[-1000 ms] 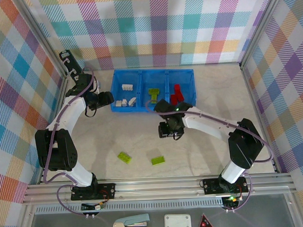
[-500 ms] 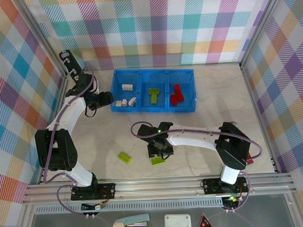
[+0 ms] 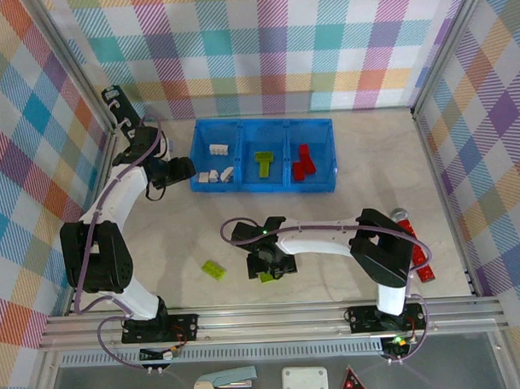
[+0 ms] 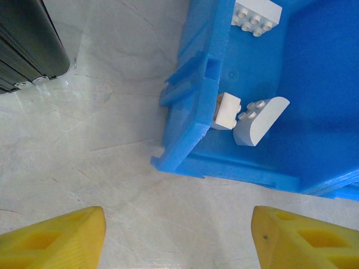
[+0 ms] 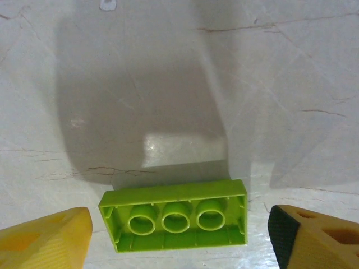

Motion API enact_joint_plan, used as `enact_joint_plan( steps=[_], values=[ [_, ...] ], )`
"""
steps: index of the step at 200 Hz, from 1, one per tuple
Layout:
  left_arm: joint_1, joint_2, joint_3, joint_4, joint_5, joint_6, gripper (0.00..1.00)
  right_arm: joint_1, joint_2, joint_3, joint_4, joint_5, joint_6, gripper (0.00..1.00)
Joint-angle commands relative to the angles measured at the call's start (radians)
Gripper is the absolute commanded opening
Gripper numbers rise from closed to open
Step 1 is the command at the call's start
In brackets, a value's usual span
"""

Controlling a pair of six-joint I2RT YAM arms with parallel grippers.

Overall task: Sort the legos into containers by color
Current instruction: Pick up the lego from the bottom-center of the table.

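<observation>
Right tool (image 5: 178,236) spread astride upturned green lego (image 5: 175,221); left tool (image 4: 178,238) spread, seemingly empty, beside tray (image 4: 189,115).

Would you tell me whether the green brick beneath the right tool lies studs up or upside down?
Upside down: the green brick shows its hollow underside, with three round tubes facing the wrist camera.

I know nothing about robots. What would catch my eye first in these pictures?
Probably the bright blue tray at the far middle of the table, its three compartments holding white bricks, lime green bricks and red bricks, against loud plaid walls. Next, the right arm's fingers stand open on either side of an upturned lime green brick lying on the table near the front.
</observation>
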Motion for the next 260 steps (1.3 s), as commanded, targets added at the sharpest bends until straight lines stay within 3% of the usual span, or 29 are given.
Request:
enact_joint_plan(
  steps=[1,92,173,260],
  values=[
    [0.016,0.010,0.021,-0.024,-0.002,-0.010,0.69,0.005,0.024,-0.016,0.008,-0.025,0.009,0.80],
    [0.016,0.012,0.021,-0.024,-0.003,-0.009,0.69,0.007,0.028,-0.018,0.003,-0.030,0.004,0.67],
    [0.016,0.009,0.020,-0.025,-0.003,-0.008,0.69,-0.001,-0.004,0.049,-0.056,-0.003,-0.024,0.65],
    [0.015,0.004,0.021,-0.028,-0.005,-0.009,0.69,-0.123,0.038,0.227,-0.123,0.023,-0.147,0.64]
  ],
)
